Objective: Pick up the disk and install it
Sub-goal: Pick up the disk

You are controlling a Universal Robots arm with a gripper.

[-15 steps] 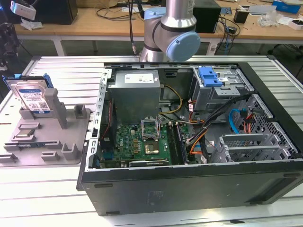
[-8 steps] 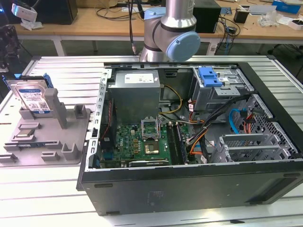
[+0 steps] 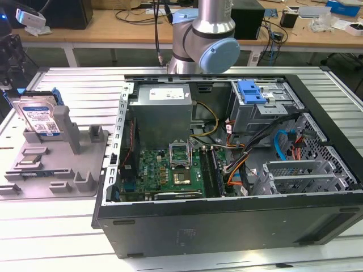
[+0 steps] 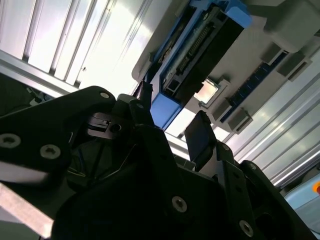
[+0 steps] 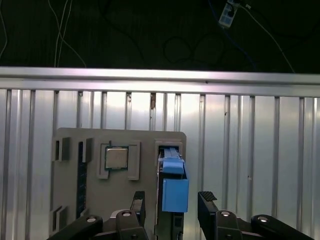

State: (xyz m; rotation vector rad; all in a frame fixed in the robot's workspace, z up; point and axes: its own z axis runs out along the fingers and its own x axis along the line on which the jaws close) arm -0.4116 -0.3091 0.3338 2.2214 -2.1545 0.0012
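The fingers (image 5: pixel 206 204) of the black gripper (image 5: pixel 172 207) are hovering spread, gripping nothing, near the flat silver-grey hard disk (image 5: pixel 174 192) in its blue plastic frame, which is standing on edge in the grey moulded fixture tray (image 5: pixel 120 140), not yet installed in the open computer case (image 3: pixel 227 229).

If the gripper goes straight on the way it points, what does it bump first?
Probably the disk, standing on edge in the grey tray, lined up with the gap of the open gripper. How near is unclear.
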